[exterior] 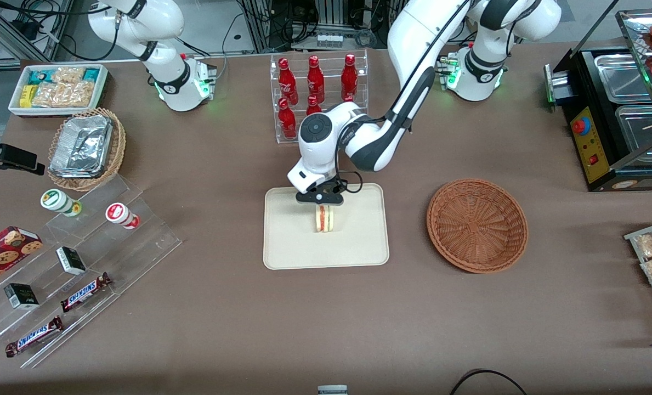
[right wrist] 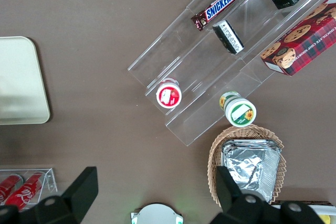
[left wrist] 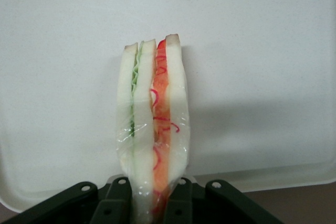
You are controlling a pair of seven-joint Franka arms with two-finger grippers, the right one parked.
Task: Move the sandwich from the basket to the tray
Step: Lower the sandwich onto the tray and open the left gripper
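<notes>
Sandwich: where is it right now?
In the front view the sandwich stands on edge over the middle of the tray, clamped in the left arm's pincer. The basket beside the tray is empty.

The sandwich [exterior: 324, 218] stood on edge on the tray [exterior: 287, 247], its plastic-wrapped pale bread showing green, red and orange layers, clamped between the gripper [exterior: 324, 205] fingers [left wrist: 116, 203]. The tray, flat, cream-beige with rounded corners, lay on the desk. The basket [exterior: 476, 224], round reddish-brown wicker, sat beside the tray toward the working arm's end.
</notes>
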